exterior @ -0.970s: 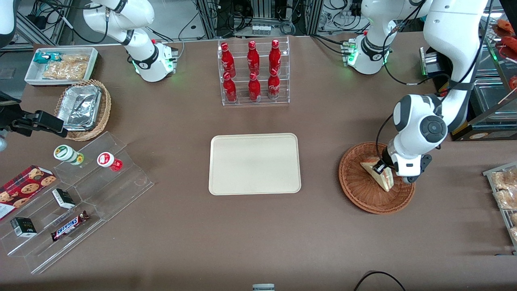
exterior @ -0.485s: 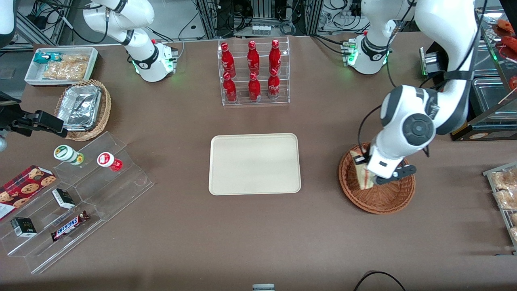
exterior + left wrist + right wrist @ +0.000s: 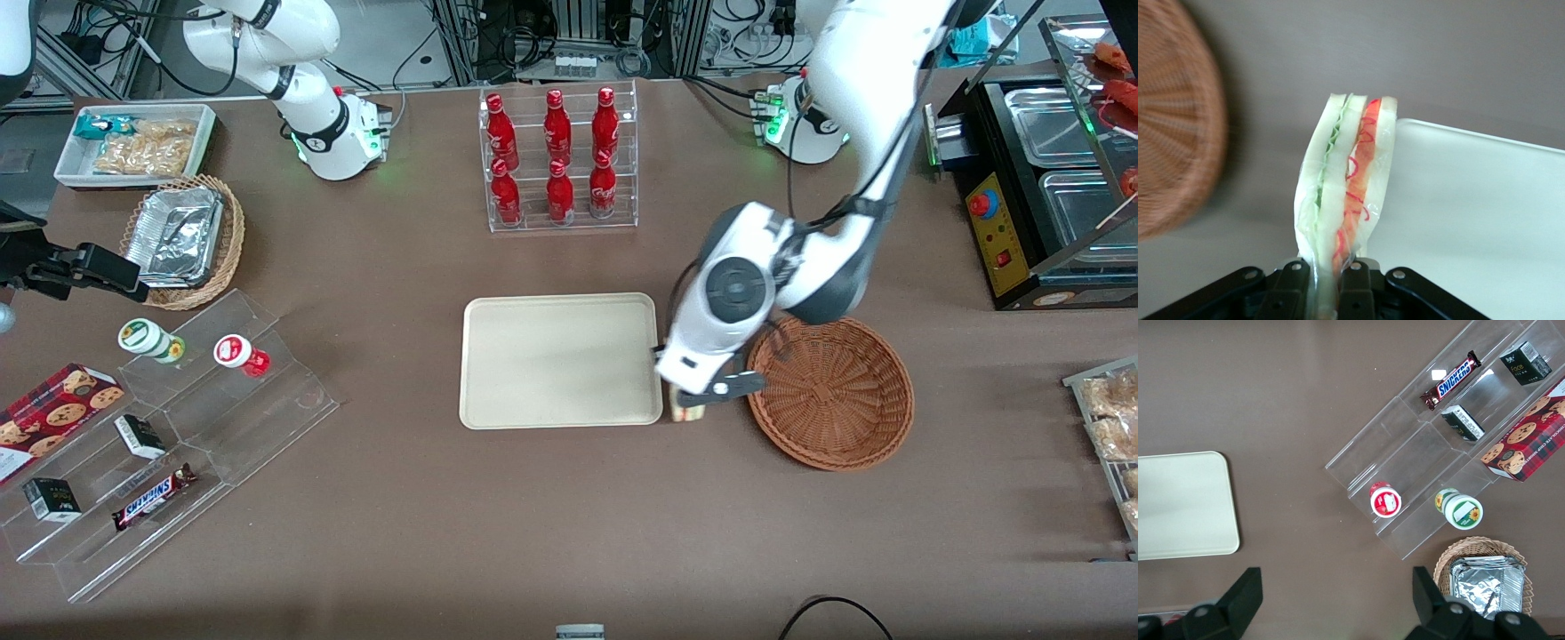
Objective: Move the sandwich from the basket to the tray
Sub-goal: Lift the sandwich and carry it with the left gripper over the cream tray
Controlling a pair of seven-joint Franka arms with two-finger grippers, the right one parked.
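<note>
My left gripper (image 3: 686, 402) is shut on the sandwich (image 3: 1346, 180), a clear-wrapped wedge of white bread with green and red filling. It holds it in the air over the gap between the round reddish-brown wicker basket (image 3: 831, 393) and the cream tray (image 3: 560, 360), at the tray's edge. In the front view only a sliver of the sandwich (image 3: 686, 414) shows under the wrist. In the left wrist view the sandwich sticks out from between the fingers (image 3: 1291, 290), with the basket (image 3: 1175, 140) on one side and the tray (image 3: 1471, 220) on the other. The basket holds nothing.
A clear rack of red bottles (image 3: 558, 160) stands farther from the front camera than the tray. Toward the parked arm's end are a lighter wicker basket with foil containers (image 3: 182, 236), a white snack bin (image 3: 133, 142) and a clear stepped stand (image 3: 169, 427). A black appliance (image 3: 1040, 187) stands at the working arm's end.
The gripper has lifted the sandwich out of the basket and carried it sideways to the tray's edge. The basket now holds nothing.
</note>
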